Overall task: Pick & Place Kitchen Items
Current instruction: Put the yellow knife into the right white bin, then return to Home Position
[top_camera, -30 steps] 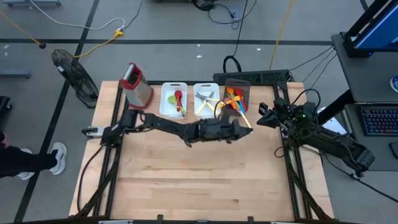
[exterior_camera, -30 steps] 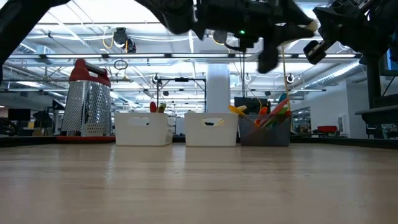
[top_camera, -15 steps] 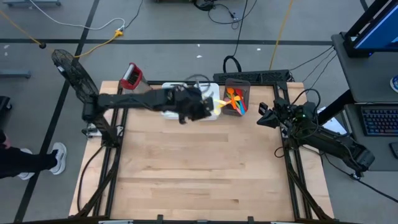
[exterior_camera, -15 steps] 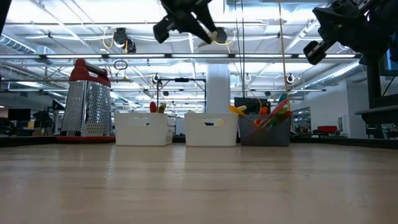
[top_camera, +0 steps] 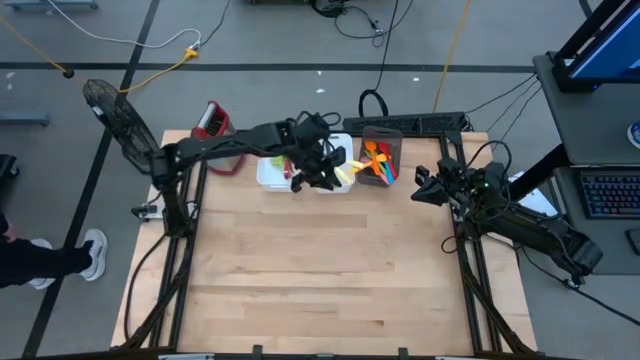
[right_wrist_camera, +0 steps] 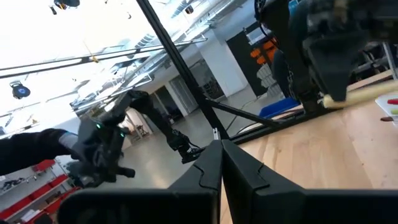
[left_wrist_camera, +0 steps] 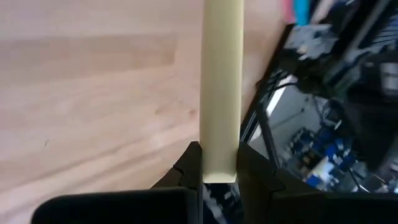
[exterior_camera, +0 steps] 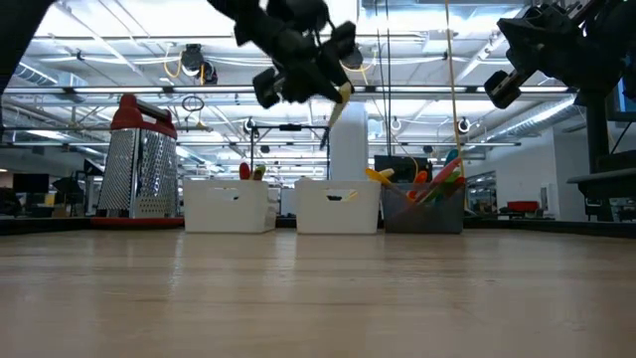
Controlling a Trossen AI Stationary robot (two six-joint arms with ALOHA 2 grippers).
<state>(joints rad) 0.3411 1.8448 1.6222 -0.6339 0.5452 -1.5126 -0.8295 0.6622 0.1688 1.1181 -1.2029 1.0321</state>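
A pale yellow handle is clamped between the fingers of the left gripper, running straight out past the fingertips; in the high view this utensil hangs in the air above the middle bin, and the low view shows it raised well over the bin tops, tilted. Half a second ago the left arm reached from farther left with its gripper over the two white bins; a second ago it was stretched high across the table with the gripper at the dark bin. Now the arm arcs in from the left rear and the gripper sits at the middle bin's left front, short of the dark bin. The right gripper is unmoved at the table's right edge, fingers pressed together on nothing. Three bins stand in a row at the back: two white, one dark. The left white bin is mostly hidden by the arm. The dark bin holds a bundle of orange, red and blue utensils, too crowded to count. One red-topped grater stands left of the bins.
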